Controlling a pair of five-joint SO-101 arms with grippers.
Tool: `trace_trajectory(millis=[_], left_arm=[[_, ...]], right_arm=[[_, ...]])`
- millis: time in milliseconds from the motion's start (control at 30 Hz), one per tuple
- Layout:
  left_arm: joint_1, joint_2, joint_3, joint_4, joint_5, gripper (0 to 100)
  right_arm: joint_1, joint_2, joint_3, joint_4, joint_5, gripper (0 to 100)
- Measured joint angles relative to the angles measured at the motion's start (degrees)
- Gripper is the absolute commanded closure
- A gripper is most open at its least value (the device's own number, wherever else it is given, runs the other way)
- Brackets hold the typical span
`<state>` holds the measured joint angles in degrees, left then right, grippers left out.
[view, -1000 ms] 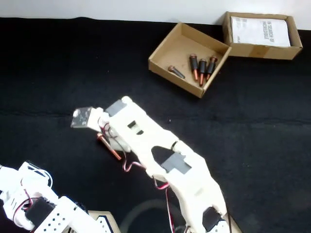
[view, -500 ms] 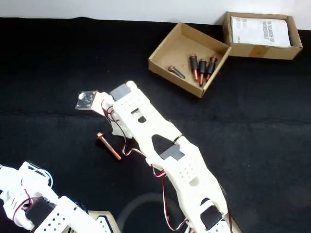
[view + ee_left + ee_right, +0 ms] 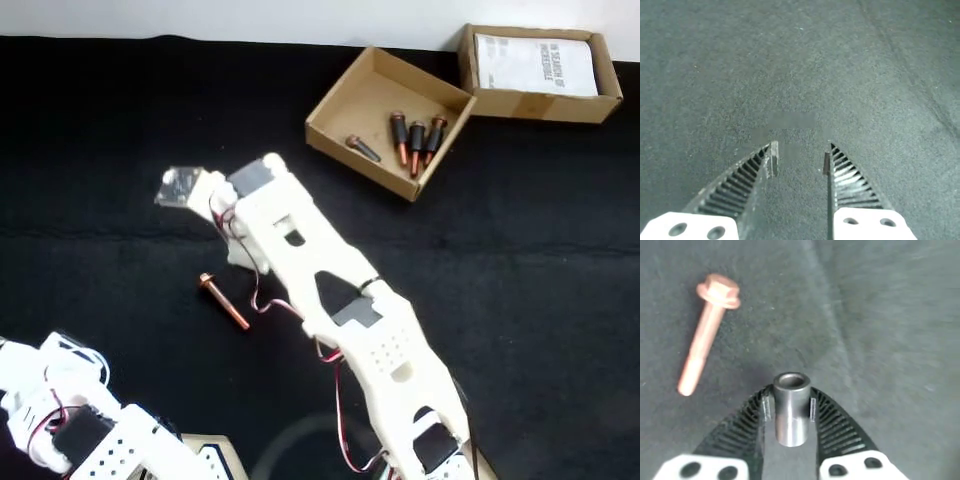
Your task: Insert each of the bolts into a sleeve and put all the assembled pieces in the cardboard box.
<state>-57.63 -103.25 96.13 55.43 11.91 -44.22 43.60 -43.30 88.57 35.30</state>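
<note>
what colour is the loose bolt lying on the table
Copper-orange. The bolt shows best in the right wrist view.

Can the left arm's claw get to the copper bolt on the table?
Probably yes. The bolt lies bare on the cloth, nothing on top, and the left claw is open and empty. The right arm hangs close beside the bolt, so it might get bumped.

- table cover [image 3: 100, 120]: black cloth, matt, fuzzy like felt
- bolt [image 3: 707, 335]: copper-coloured metal, smooth, soft sheen
- sleeve [image 3: 791, 412]: dark grey metal, smooth, slight gloss at rim
- right gripper [image 3: 790, 392], left gripper [image 3: 800, 152]: black ribbed plastic inside, white matt plastic shell
- cardboard box [image 3: 335, 110], 1 o'clock on table: brown, matt
</note>
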Motion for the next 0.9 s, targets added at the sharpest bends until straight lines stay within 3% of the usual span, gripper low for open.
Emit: trace_trajectory(millis=[267,467,667,900], left_arm=[[4.4,0.0,0.0,0.2,0.0,84],[10.1,0.0,0.0,6.0,0.0,84],[16.3,0.0,-1.2,13.4,0.0,84],[29.2,0.2,-13.6,17.3,-0.2,83]], right_arm=[[4.7,-0.1,-20.6,9.6,0.0,99.2],[11.5,-0.1,-32.4,11.9,-1.0,99.2],[17.6,-0.1,-40.5,12.0,-13.9,99.2],[20.0,-0.1,-43.3,12.0,-28.4,99.2]])
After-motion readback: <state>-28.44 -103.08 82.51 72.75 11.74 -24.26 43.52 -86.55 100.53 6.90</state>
